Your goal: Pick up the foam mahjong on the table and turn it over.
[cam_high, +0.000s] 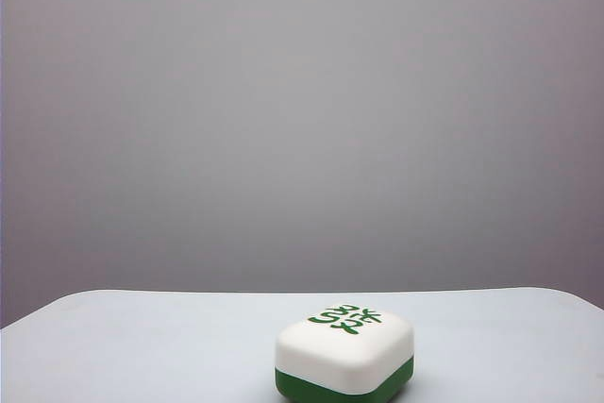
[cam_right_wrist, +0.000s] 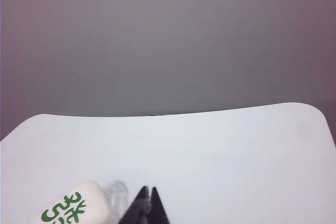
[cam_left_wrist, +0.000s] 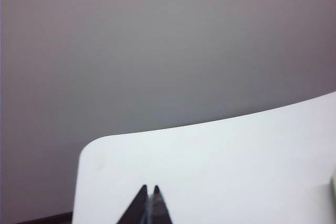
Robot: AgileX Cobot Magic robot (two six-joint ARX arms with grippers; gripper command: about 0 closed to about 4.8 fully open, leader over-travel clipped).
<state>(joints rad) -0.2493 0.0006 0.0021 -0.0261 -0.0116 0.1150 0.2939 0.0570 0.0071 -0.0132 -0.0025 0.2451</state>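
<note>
Mahjong [cam_high: 345, 352] sits right up front in the exterior view, near the table's front edge, a bit right of centre. White half up with the green character showing, green half flat on the table [cam_high: 142, 346]. Neither arm shows in that view at all.

Right gripper [cam_right_wrist: 148, 191] has its tips pressed together, nothing between them, hanging over the table with the block just beside it. Left gripper [cam_left_wrist: 149, 189] is also closed and empty, over the table near a rounded corner, with only a sliver of what may be the block's green edge at the frame's border, so well apart from it. Beyond all that it's just bare white tabletop and a plain grey wall.

Whether the flip is done or still to come, I can't tell from this; white-side-up could be either.

What could go wrong, as I see it: if a grab is still needed, both sets of jaws are shut, so coming down like this would just shove the block. It's foam and probably light, and it's close to the front edge, so a nudge could slide it off. Squeezing foam off-centre could also make it pop out or twist mid-flip.
</note>
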